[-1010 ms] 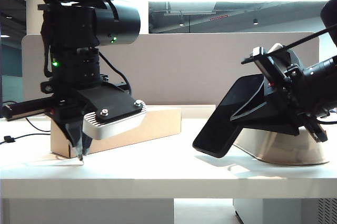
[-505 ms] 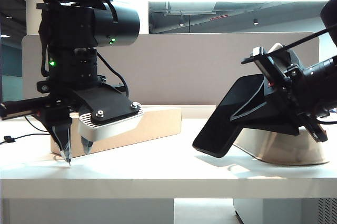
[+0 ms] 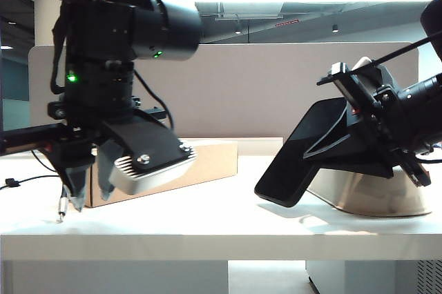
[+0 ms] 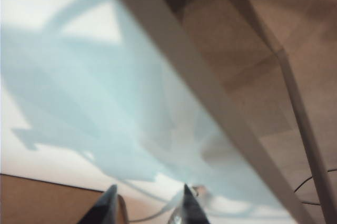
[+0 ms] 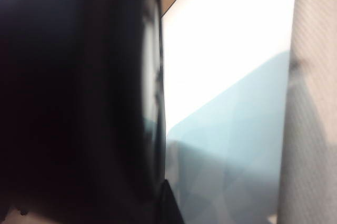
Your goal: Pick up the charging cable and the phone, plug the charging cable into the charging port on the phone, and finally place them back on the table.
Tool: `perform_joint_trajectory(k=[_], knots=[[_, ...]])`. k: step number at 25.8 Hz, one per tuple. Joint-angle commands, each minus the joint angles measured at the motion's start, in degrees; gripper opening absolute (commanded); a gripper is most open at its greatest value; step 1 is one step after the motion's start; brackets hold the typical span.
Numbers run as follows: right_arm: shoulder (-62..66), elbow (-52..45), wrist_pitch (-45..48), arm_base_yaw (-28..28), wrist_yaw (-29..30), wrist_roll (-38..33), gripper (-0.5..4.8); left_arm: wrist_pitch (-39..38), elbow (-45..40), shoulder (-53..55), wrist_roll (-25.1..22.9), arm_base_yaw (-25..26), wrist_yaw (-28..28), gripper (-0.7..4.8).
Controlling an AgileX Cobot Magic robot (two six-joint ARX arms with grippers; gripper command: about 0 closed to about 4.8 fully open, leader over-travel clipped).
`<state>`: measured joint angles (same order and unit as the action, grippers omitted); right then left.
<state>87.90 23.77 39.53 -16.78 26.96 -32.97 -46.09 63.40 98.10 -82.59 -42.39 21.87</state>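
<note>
Exterior view, left gripper (image 3: 88, 194) spread downward, right gripper (image 3: 359, 132) clamping tilted phone (image 3: 298, 156)

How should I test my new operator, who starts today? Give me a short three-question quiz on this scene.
1. True or false: the phone lies flat on the table.
2. On the left gripper, the jaws are: A) open, B) shut on the phone, C) shut on a bowl.
3. What brown thing stands on the table behind the left gripper?

Key:
1. False. The right gripper holds it tilted above the table.
2. A.
3. The cardboard box.
</note>
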Motion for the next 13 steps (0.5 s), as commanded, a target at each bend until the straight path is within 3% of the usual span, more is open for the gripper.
perform_joint_trajectory(k=[1, 13], knots=[[-0.37, 0.39, 2.78, -0.02, 0.15, 0.42, -0.08, -0.13, 0.09, -0.22, 2.71, -1.46, -0.15, 1.49], [-0.37, 0.39, 2.73, -0.02, 0.20, 0.39, -0.08, -7.43, 0.09, -2.12, 3.26, 0.11, 2.80, 1.54]])
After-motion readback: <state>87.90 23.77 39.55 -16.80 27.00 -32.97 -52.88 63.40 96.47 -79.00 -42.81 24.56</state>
